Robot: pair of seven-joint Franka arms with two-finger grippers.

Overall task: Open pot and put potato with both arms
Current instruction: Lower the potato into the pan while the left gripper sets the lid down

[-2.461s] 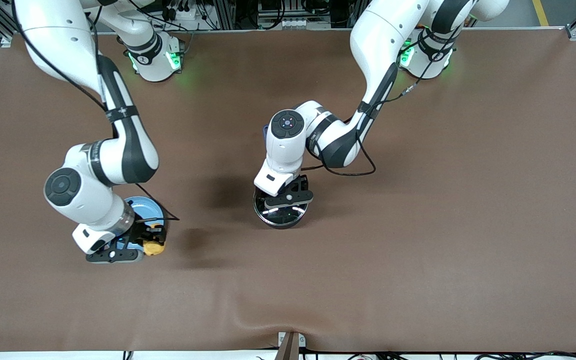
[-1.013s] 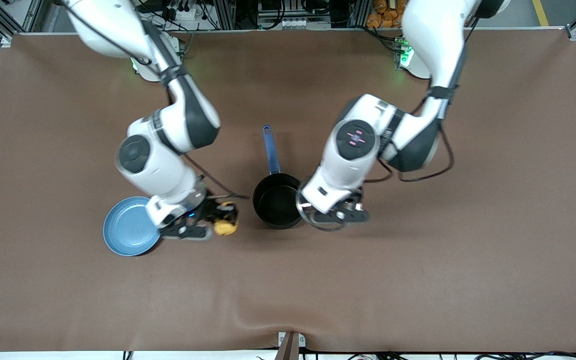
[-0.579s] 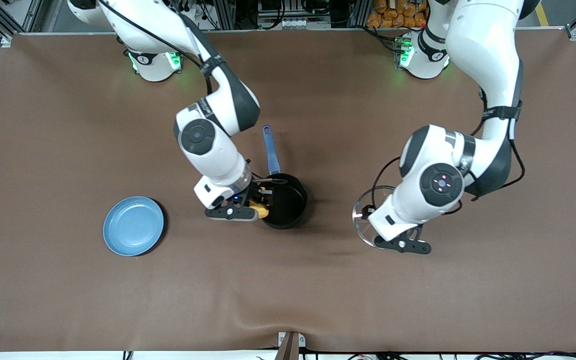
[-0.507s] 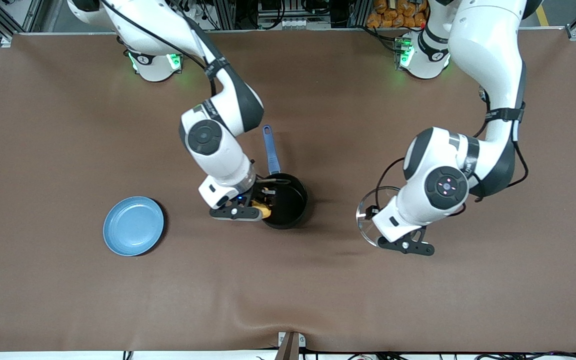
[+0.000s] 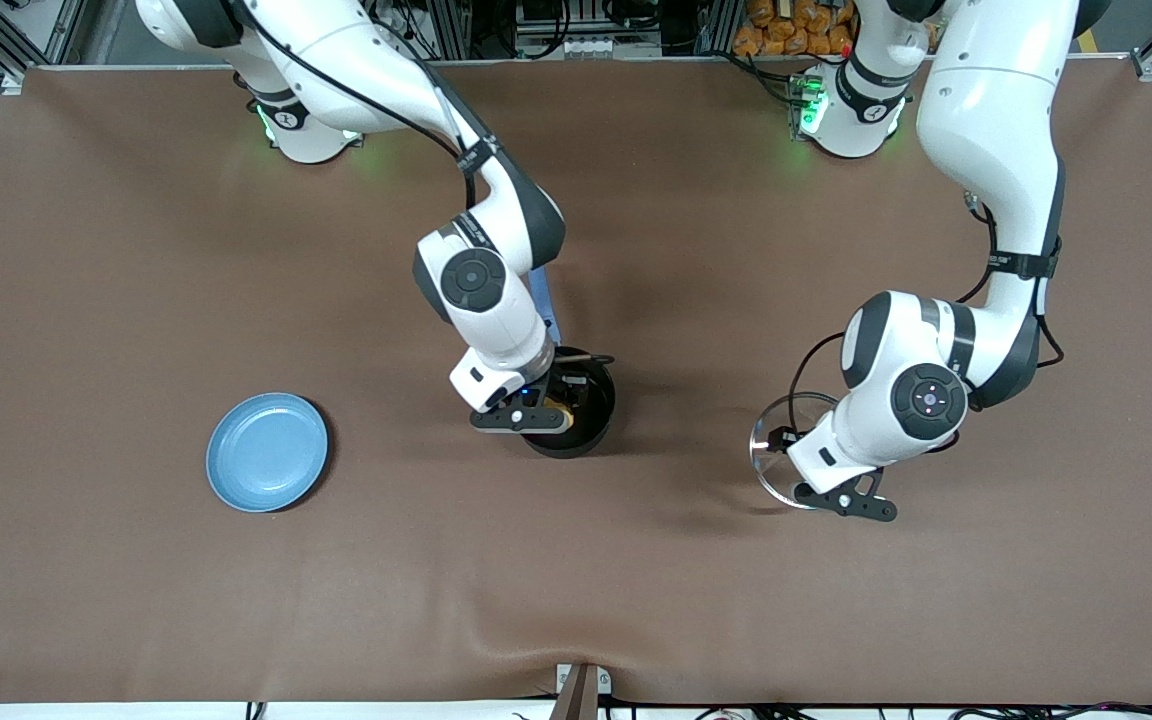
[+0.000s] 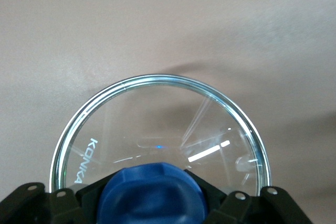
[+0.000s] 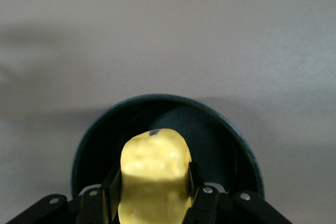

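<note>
The right gripper (image 5: 546, 405) was clenched on the potato (image 7: 154, 174), holding it over the open black saucepan (image 5: 586, 420), whose blue handle (image 5: 543, 305) showed partly beside the arm. The left gripper (image 5: 798, 470) gripped the blue knob (image 6: 150, 192) of the glass lid (image 6: 157, 129), carrying it above bare table (image 5: 636, 580) toward the left arm's end, well apart from the saucepan. A light-blue plate (image 5: 266, 452) lay toward the right arm's end.

A round light-blue plate (image 5: 267, 451) sits on the brown table (image 5: 136, 600), toward the right arm's end.
</note>
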